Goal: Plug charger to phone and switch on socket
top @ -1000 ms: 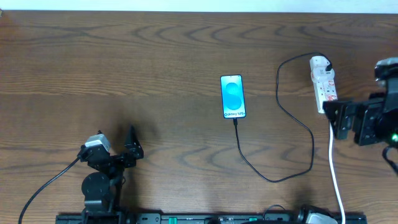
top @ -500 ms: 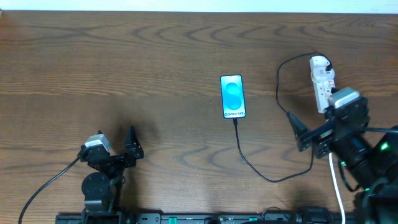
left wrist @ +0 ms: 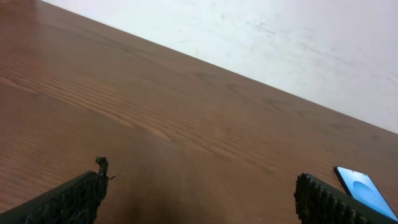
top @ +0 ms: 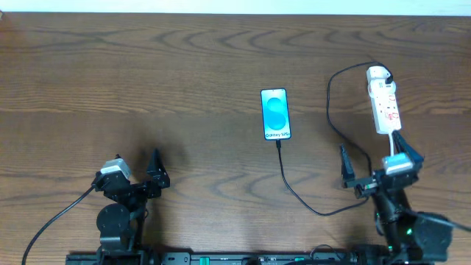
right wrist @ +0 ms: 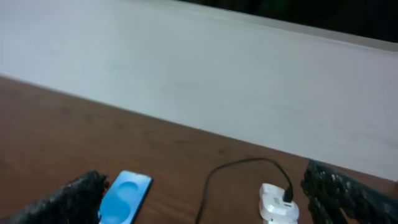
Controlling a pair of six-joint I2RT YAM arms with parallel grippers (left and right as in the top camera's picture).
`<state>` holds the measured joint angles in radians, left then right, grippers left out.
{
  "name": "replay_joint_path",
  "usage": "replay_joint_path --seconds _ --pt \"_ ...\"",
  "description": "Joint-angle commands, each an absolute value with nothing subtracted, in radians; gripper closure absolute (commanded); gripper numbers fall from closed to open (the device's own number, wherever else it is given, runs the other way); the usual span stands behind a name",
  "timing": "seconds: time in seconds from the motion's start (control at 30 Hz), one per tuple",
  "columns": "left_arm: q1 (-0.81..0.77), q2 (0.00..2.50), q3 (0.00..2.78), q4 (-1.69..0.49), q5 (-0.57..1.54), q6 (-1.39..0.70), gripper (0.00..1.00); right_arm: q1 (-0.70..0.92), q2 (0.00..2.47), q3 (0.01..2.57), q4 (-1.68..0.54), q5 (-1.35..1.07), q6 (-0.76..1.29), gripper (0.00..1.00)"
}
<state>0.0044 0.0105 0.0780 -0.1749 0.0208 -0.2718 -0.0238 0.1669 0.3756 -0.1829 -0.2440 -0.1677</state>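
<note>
Now my right gripper [top: 373, 168] hovers at the near right of the brown wooden table [top: 184, 66], its two black fingers spread wide with nothing between them. My left gripper [top: 136, 175] sits at the near left, just as wide and just as empty.

The slim rectangular smartphone with black edges and a bright blue screen [top: 275, 114] lies flat near the table's middle, its long axis running away from me. The long thin black charger cable [top: 324, 212] leaves the phone's near short edge and loops toward me. It then climbs past my right gripper to the far end of the narrow white power strip with red markings [top: 384, 99]. From overhead the charger's tip meets the phone's edge, so I judge the plugging done, though I cannot see how deep it is seated.

What matters next is the socket. It lies ahead of my right gripper and a little to its right, long axis pointing away from me, near end close to my right finger. My right arm is much the nearer; the left is well apart from it, beyond the phone. In my right wrist view only a white end of the strip shows, low and toward my right finger, with the black cable entering it.

I cannot tell whether a switch is on, because the red markings are too small. To press one I would probably need to narrow my fingers and reach forward and right along the strip's top.
</note>
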Motion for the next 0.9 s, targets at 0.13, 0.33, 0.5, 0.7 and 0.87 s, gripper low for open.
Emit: replay_joint_path --seconds 0.13,0.33,0.5,0.7,0.87 --pt "0.001 0.005 0.058 -0.194 0.019 -0.263 0.02 -0.041 0.015 0.153 -0.049 -0.144 -0.054 0.01" --pt "0.001 0.005 0.058 -0.194 0.019 -0.263 0.02 -0.041 0.005 0.049 0.004 -0.112 -0.041 0.01" --pt "0.001 0.005 0.058 -0.194 0.019 -0.263 0.02 -0.041 0.005 0.005 0.007 -0.08 -0.041 0.01" --pt "0.001 0.005 0.058 -0.194 0.019 -0.263 0.02 -0.041 0.005 0.006 -0.078 -0.037 -0.041 0.01" --pt "0.001 0.005 0.058 -0.194 0.019 -0.263 0.02 -0.041 0.005 0.006 -0.078 -0.028 -0.061 0.01"
